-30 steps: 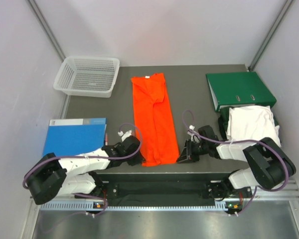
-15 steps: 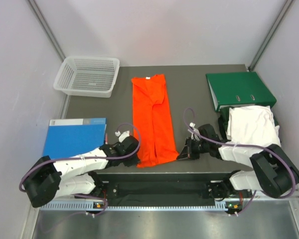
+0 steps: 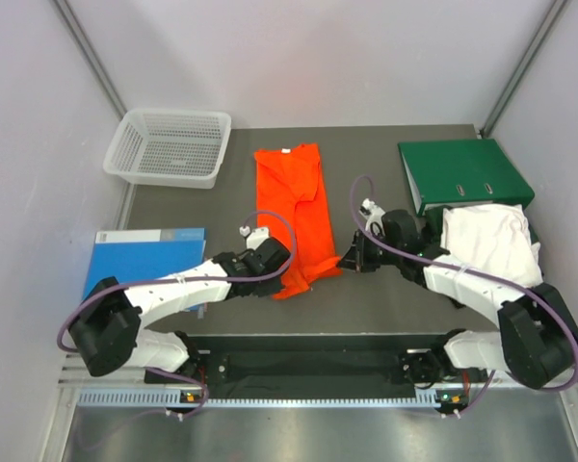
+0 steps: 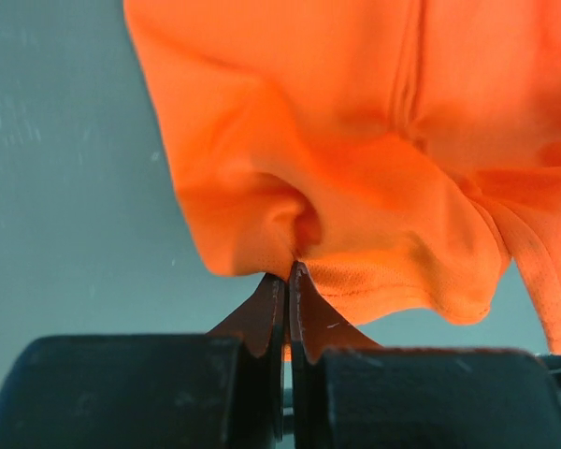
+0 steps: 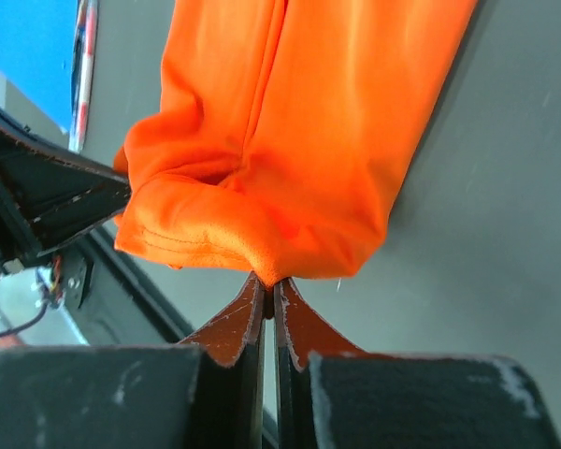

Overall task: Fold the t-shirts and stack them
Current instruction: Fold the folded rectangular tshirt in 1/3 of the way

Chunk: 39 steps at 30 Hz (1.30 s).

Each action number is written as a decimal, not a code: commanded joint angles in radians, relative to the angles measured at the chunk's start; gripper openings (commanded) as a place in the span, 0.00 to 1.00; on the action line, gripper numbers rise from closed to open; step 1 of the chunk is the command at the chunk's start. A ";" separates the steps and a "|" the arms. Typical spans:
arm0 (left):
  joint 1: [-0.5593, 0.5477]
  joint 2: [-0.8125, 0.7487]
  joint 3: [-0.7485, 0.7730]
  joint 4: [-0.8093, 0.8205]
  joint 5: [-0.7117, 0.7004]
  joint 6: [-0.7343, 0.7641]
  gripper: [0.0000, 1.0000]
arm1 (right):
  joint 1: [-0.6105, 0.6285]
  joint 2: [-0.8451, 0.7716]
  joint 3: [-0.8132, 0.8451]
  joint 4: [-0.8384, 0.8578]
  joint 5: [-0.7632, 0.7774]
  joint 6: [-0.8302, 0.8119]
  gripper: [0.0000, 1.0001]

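Your left gripper [image 3: 287, 273] and right gripper [image 3: 344, 262] each clamp a near corner of the orange shirt [image 3: 289, 192], which lies left of the binder [image 3: 462, 173], hem raised off the table [image 3: 385, 303], apparently to fold it toward its far end.

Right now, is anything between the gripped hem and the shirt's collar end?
Nothing visible. Left gripper and right gripper pinch the orange t-shirt at its near hem; its far half lies bare, basket and green binder off to the sides.
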 commanded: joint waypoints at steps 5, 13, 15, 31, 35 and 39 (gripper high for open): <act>0.111 0.034 0.140 -0.003 -0.042 0.138 0.00 | 0.005 0.116 0.178 0.031 0.065 -0.109 0.00; 0.234 0.156 0.261 0.032 0.040 0.267 0.00 | 0.007 0.300 0.345 0.060 0.065 -0.127 0.00; 0.271 0.207 0.301 0.032 0.075 0.281 0.00 | 0.005 0.344 0.386 0.061 0.067 -0.132 0.00; 0.389 0.405 0.523 0.015 0.159 0.368 0.00 | -0.019 0.495 0.557 0.072 0.085 -0.131 0.00; 0.415 0.446 0.569 0.011 0.167 0.376 0.00 | -0.025 0.556 0.593 0.084 0.082 -0.118 0.00; 0.462 0.521 0.612 0.018 0.190 0.379 0.46 | -0.044 0.639 0.650 0.072 0.090 -0.098 0.01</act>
